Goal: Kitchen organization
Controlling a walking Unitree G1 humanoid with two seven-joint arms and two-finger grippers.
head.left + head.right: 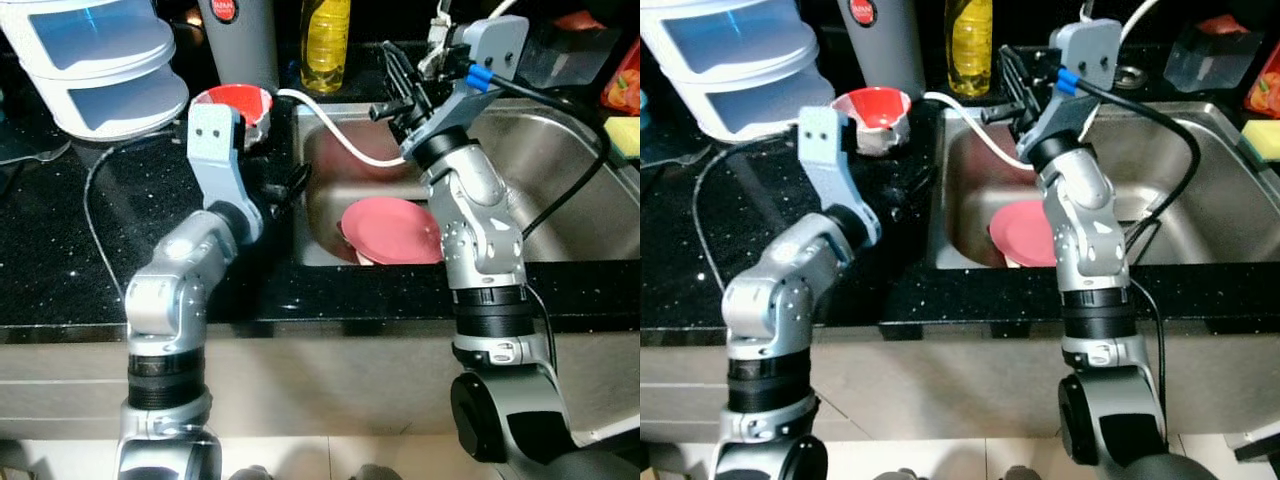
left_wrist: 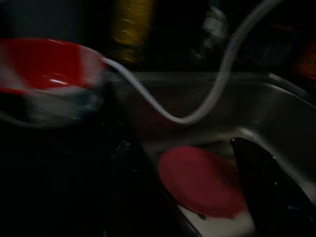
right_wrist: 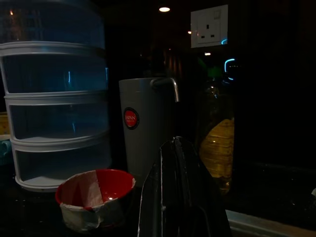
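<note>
Right now my right pincer (image 1: pixel 1015 75) hangs above the back left corner of the steel sink (image 1: pixel 560 150), its black fingers pressed together with nothing between them; its wrist view looks past them to the tabletop beyond. My left pincer (image 1: pixel 285 190) sits low at the sink's left rim, fingers (image 2: pixel 261 182) spread wide and empty, pointing toward the basin. Down in the basin a pink plate (image 1: pixel 392 230) lies tilted against something white near the front wall, under the right forearm. A white hose (image 1: pixel 335 125) curves from the tabletop over the sink edge. Just behind the left wrist stands a red bowl with a white, wrapped outside (image 1: pixel 235 105) on the black speckled tabletop (image 1: pixel 60 250). Behind it are a grey jug with a red round label (image 3: pixel 143 123), a yellow bottle (image 1: pixel 325 45) and a stack of clear blue-white drawers (image 1: pixel 100 65).
</note>
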